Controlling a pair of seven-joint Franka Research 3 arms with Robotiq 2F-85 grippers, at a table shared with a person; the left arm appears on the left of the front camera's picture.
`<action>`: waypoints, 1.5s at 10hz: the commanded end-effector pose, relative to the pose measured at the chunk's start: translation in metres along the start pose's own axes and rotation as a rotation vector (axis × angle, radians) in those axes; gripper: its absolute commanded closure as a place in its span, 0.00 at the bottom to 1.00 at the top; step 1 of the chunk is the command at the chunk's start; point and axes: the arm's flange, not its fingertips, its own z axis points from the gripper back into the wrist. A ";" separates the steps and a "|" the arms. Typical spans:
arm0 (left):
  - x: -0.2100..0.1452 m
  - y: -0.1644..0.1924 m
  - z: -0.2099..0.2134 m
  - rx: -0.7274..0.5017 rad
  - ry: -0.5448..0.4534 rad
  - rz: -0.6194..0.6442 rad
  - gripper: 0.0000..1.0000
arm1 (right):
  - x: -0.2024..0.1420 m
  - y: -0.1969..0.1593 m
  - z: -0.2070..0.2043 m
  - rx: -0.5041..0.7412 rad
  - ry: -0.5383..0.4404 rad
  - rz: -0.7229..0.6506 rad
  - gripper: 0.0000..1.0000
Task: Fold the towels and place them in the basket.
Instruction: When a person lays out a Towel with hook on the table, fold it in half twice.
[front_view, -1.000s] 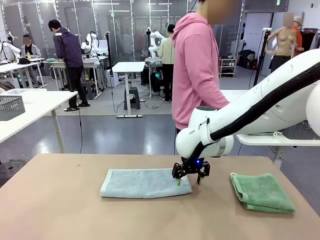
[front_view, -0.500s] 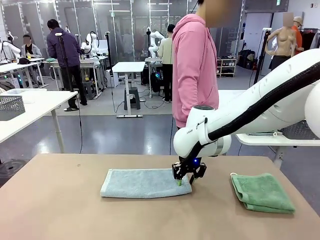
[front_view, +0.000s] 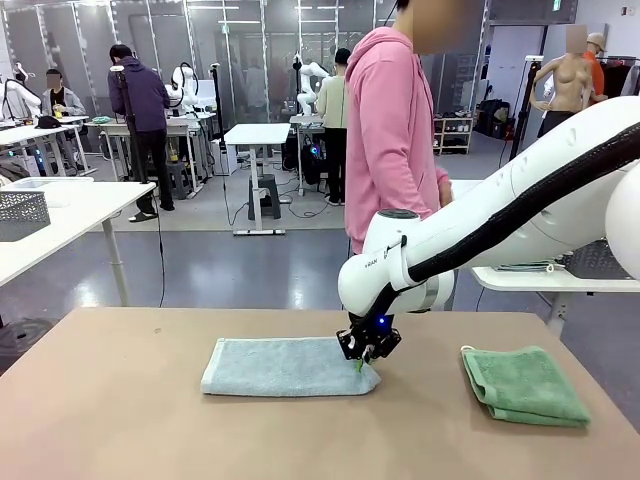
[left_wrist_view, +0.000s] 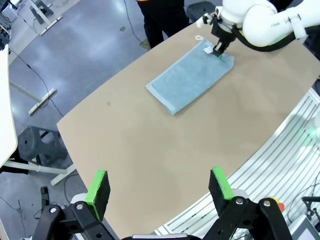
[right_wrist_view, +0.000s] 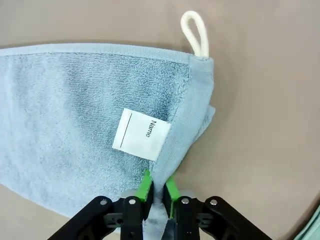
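Pinching the grey-blue towel (front_view: 288, 367) at its three-o'clock hem, the right end effector (right_wrist_view: 156, 190) looks ready to fold it; the left end effector (left_wrist_view: 159, 188) hovers, spread.

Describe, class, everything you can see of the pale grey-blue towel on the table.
The grey-blue towel is soft terry, folded into a long flat rectangle on the tan table. A white tag printed "Name" and a cream hanging loop sit at its right end. There the right gripper is shut on its edge, pinching up a ridge of cloth. The green towel lies apart from it.
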 end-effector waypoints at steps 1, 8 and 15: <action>0.000 0.001 -0.001 -0.005 0.003 -0.009 0.00 | 0.004 0.008 -0.009 -0.052 0.022 -0.037 1.00; 0.000 0.001 -0.001 -0.005 0.003 -0.009 0.00 | -0.029 -0.009 0.075 -0.351 0.048 0.062 1.00; 0.000 0.001 -0.001 -0.005 0.003 -0.009 0.00 | -0.012 0.080 0.123 -0.476 0.037 0.105 1.00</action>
